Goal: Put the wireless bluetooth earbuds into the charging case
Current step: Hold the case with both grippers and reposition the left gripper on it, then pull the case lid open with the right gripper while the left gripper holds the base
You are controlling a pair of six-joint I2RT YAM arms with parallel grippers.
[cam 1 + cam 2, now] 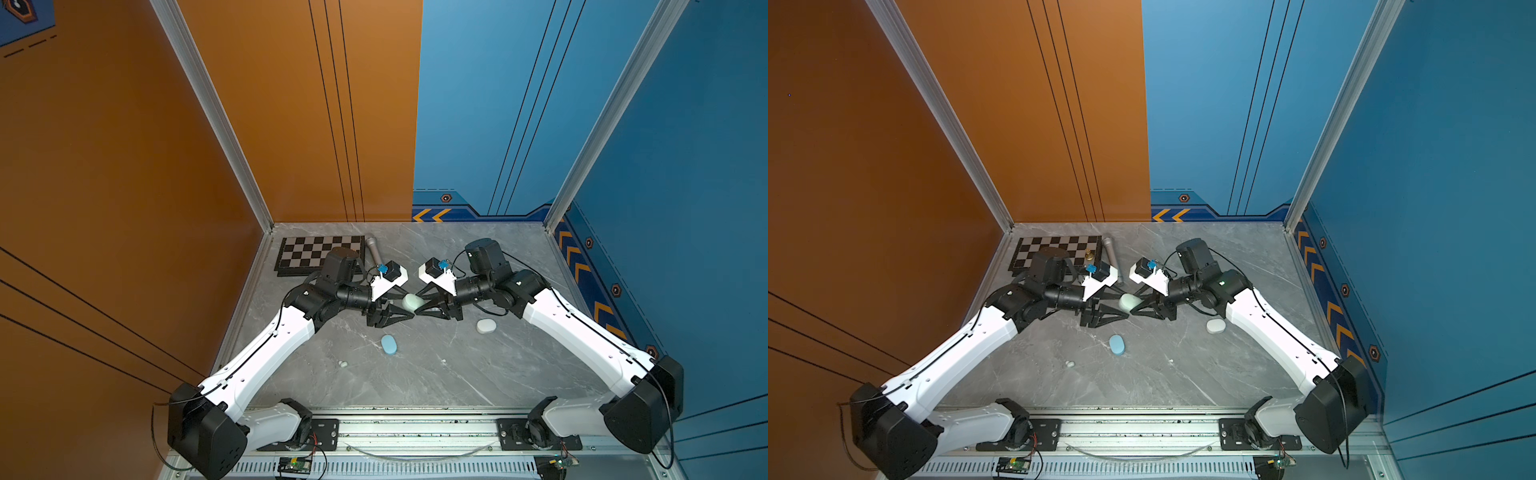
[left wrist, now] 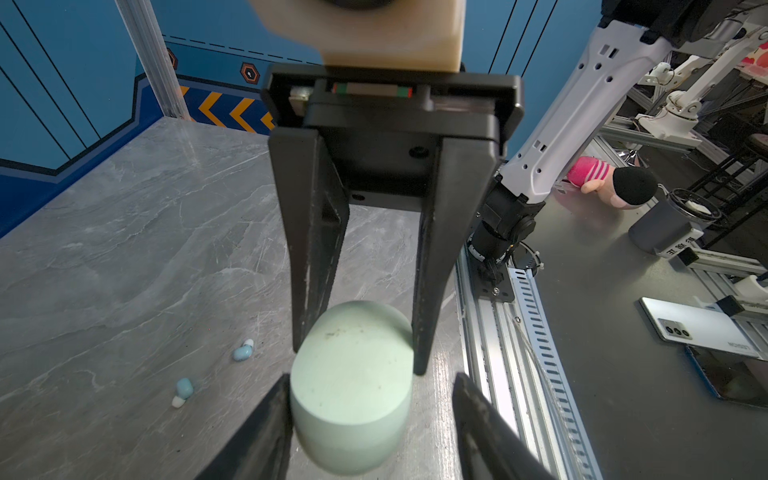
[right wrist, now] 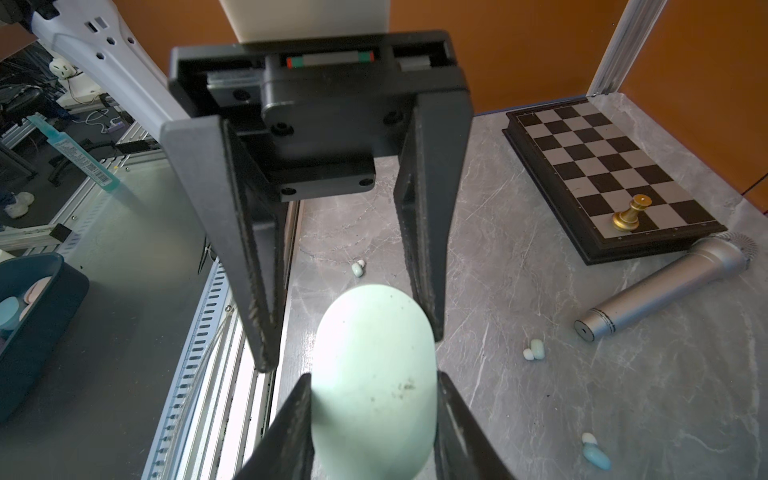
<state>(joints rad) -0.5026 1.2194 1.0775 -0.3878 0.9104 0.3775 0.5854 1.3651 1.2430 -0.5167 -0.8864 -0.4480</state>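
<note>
Nearest us, a tiny pale mint plastic earbud (image 1: 343, 364) lay loose on the grey marbled bench (image 1: 436, 386), left of centre and in no case. A little farther, a pale blue oval plastic case (image 1: 389, 345) lay flat near the middle. A white oval plastic case (image 1: 486, 326) sat well to its right. Both were shut and untouched, and we judged they were set aside for later.

Beyond these, the left arm (image 1: 266, 353) and right arm (image 1: 573, 328) met mid-bench at a pale mint pebble-shaped charging case (image 1: 412, 302). The right jaws pinched it on both flanks, which we took as steadying it. The left jaws stood spread around its other end, one jaw touching the shell and the other apart from it. The shell looked shut, so we judged the left arm was seeking purchase on the lid before any bud could go in.

On the far side of that case, two pale blue earbuds (image 2: 243, 352) and another mint earbud (image 3: 534, 349) lay scattered. Farthest, at the far left, sat a black-and-silver chessboard (image 1: 320, 253) bearing a gold chess piece (image 3: 629, 214). A silver microphone (image 1: 374, 249) lay just beside it, clear of the work.
</note>
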